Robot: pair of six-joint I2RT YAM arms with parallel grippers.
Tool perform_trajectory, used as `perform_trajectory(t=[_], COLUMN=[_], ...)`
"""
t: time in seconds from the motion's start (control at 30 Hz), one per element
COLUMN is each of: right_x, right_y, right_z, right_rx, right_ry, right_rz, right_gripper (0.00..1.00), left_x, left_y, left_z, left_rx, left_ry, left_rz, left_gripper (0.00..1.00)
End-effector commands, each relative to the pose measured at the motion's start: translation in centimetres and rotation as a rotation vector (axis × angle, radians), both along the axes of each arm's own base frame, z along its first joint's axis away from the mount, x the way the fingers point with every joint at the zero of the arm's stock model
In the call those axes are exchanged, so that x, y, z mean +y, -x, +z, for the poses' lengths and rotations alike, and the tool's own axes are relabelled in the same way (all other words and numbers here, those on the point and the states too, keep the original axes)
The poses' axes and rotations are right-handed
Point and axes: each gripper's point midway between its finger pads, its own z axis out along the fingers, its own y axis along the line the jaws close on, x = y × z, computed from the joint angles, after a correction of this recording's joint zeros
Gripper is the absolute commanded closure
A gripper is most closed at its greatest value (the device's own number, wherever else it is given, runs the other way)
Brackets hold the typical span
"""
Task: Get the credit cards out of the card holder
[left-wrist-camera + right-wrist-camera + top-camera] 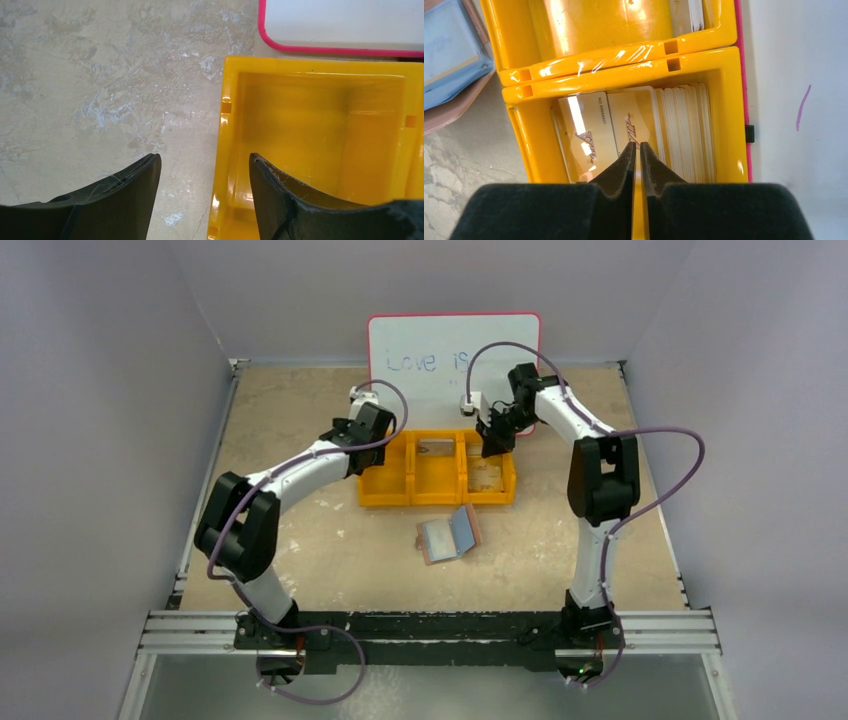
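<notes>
Holder (448, 536) lies open on the surface (310, 550), at 6 o'clock of the tray (385, 497). Cards (624, 125) lie in the tray's 3 o'clock compartment under the right gripper (638, 146), jaws narrow, nothing between them. Left gripper (205, 161), wide and empty, hangs over the tray's 9 o'clock rim

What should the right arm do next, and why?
Probably lift the right gripper straight up, clear of the right compartment of the tray. Its jaws are nearly closed on nothing, and cards lie flat below its tips, so that drop looks done. The card holder lies open on the table; whether cards remain in it is unclear.
</notes>
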Motion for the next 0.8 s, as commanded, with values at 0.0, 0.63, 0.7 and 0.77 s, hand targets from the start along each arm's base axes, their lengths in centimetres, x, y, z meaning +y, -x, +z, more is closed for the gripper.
perform_trajectory(t=[0.0,0.63,0.7,0.77], right_x=[1.0,8.9,10.1,11.0], right_y=[-0.4,11.6,13.0,14.2], right_z=[3.9,15.9,14.4,12.8], right_rx=[-0.096,0.177,0.199,0.250], right_ry=[-0.047,-0.808,-0.747,-0.704], right_rz=[-0.033,-0.844,-0.856,-0.860], right_gripper=[0.91,0.58,0.58,0.59], left_x=[-0.4,-4.4,-4.9,-5.7], left_y=[-0.9,9.1,9.7,10.3], left_z=[5.6,6.0,5.5,5.1], left_rx=[-0.123,-0.109,-0.108,-0.102], left_ry=[0.081,0.696,0.747,0.773], left_rz=[-0.004,-0.052,-0.060,-0.078], left_gripper=[0.33,0.30,0.29,0.29])
